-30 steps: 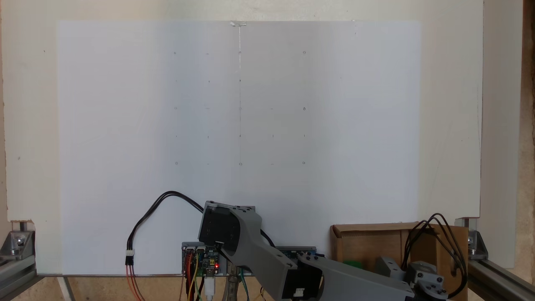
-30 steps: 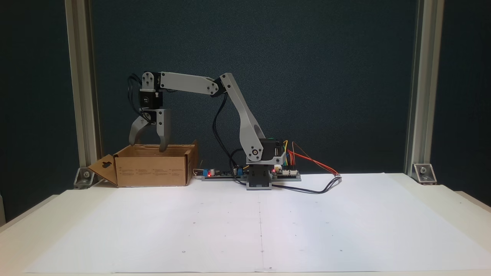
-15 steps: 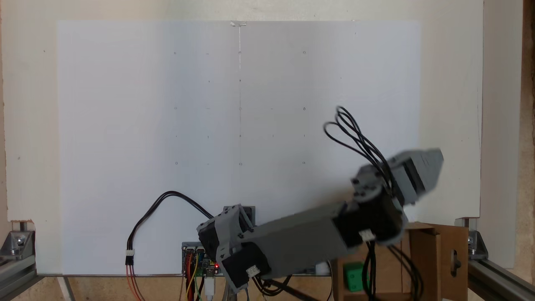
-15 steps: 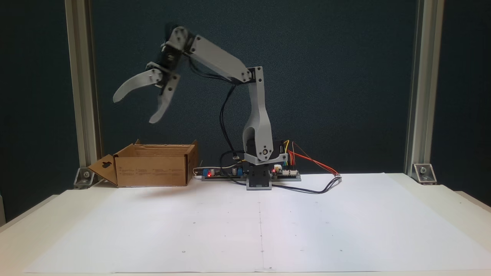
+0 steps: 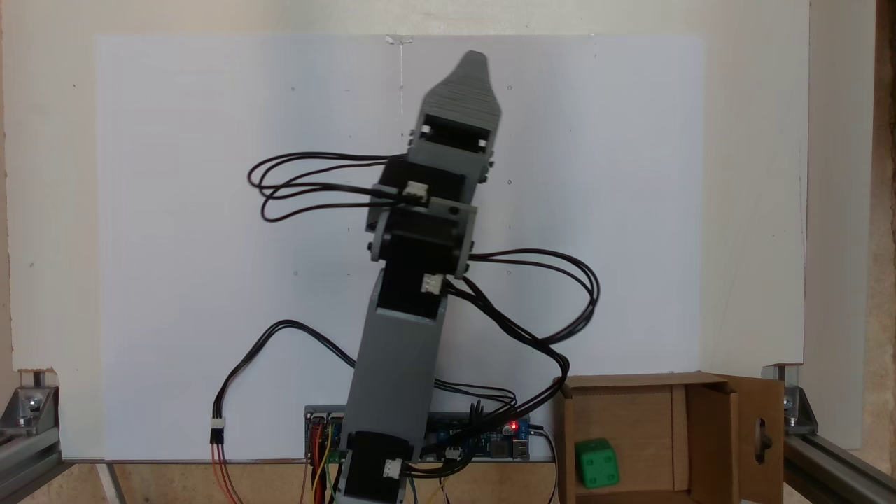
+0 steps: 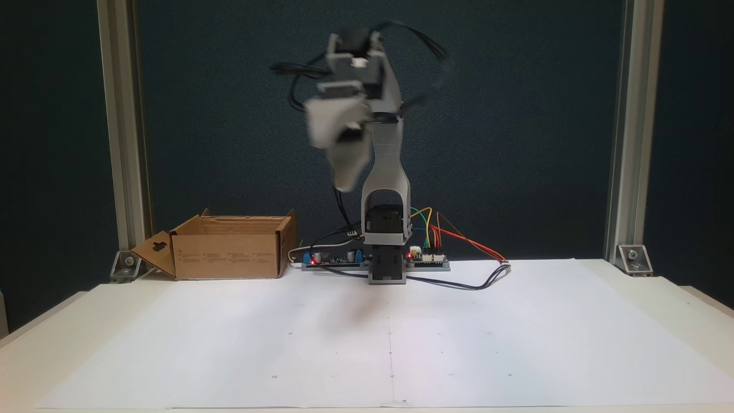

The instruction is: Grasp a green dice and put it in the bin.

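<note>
Dice (image 5: 597, 463) inside bin (image 5: 712, 399); gripper (image 5: 473, 61) raised over white sheet (image 5: 175, 210), blurred, jaw state unclear.

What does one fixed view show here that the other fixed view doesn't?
In a fixed view looking down, the green dice lies on the floor of the bin, close to one wall. In a fixed view from the side, the bin's outer wall hides its inside, and the arm stands raised before a dark backdrop. Both fixed views share the bin, its handle-hole flap, the arm and the white paper sheet.
</note>
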### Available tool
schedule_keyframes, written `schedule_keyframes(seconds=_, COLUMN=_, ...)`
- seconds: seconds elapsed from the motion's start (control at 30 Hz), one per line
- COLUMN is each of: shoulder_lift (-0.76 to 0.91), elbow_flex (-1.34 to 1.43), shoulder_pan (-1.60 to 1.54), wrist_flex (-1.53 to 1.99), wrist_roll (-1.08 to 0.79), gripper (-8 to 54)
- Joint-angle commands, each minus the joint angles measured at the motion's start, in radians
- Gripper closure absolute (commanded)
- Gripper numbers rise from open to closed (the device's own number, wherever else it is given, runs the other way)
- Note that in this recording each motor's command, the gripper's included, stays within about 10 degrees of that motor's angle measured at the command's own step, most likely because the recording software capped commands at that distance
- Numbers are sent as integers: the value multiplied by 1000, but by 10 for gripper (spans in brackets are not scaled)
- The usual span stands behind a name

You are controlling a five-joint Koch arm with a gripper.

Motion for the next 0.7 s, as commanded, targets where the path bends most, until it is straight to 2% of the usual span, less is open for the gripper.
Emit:
schedule_keyframes(seconds=0.0, shoulder_lift=80, elbow_flex=67, shoulder_pan=-48, wrist_flex=-164, wrist_roll=41, gripper=3)
schedule_keyframes(seconds=0.33, shoulder_lift=299, elbow_flex=698, shoulder_pan=-164, wrist_flex=-642, wrist_roll=38, gripper=0)
schedule_keyframes(seconds=0.67, shoulder_lift=485, elbow_flex=1052, shoulder_pan=-199, wrist_flex=-1096, wrist_roll=40, gripper=0)
